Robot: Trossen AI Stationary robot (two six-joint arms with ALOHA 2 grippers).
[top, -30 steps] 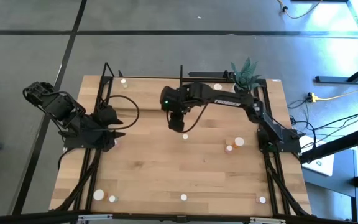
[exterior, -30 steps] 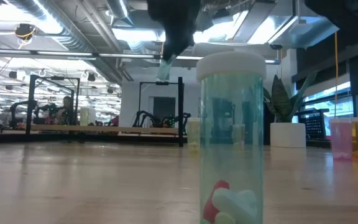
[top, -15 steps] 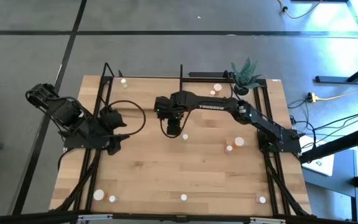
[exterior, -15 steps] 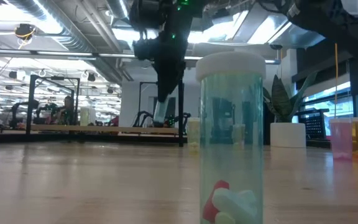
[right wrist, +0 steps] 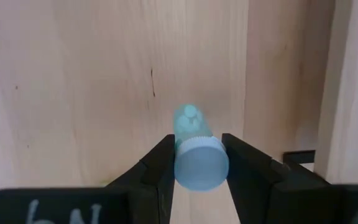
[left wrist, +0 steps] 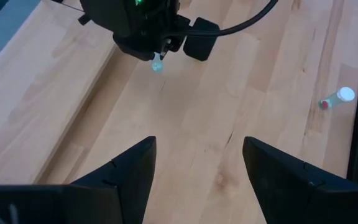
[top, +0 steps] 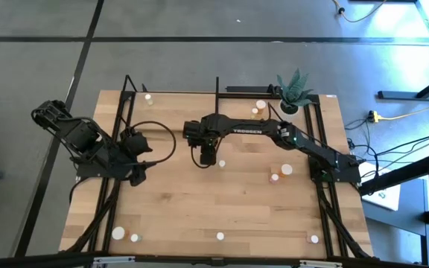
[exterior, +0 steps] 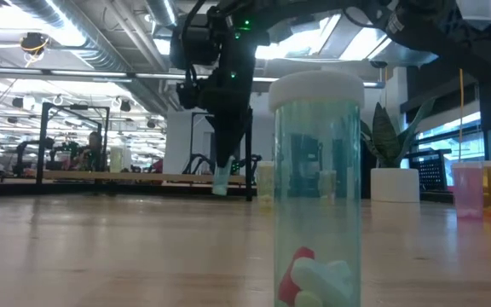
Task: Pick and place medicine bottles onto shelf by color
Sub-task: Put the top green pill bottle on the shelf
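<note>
My right gripper (top: 204, 154) reaches to the table's middle, pointing down, shut on a small pale-green bottle (right wrist: 191, 124) with a white cap. It also shows in the low view (exterior: 221, 181) and the left wrist view (left wrist: 158, 64). The shelf (top: 170, 104), a pale board with a black frame, lies just beyond, at the far left. Another white-capped bottle (top: 221, 162) stands right beside my right gripper. My left gripper (left wrist: 197, 162) is open and empty near the table's left edge (top: 138, 173). My right gripper pinches the bottle's white cap (right wrist: 201, 167) by its sides, between its two fingers (right wrist: 164, 158). The fingers come from above, pointing down. The bottle hangs below them, cap up and about upright, low over the wood; I cannot tell whether its bottom touches.
Bottles stand scattered: three at the far edge (top: 147, 97) (top: 261, 104) (top: 255, 112), two at the right (top: 274, 177) (top: 286, 170), several along the near edge (top: 220, 236). One near-edge bottle (exterior: 318, 188) fills the low view's front. A potted plant (top: 293, 89) stands far right.
My right gripper has gone straight down, carrying the green bottle. In the low view the bottle has come down from high above the table to just over the wood. The bottle has stayed upright in the hold.
</note>
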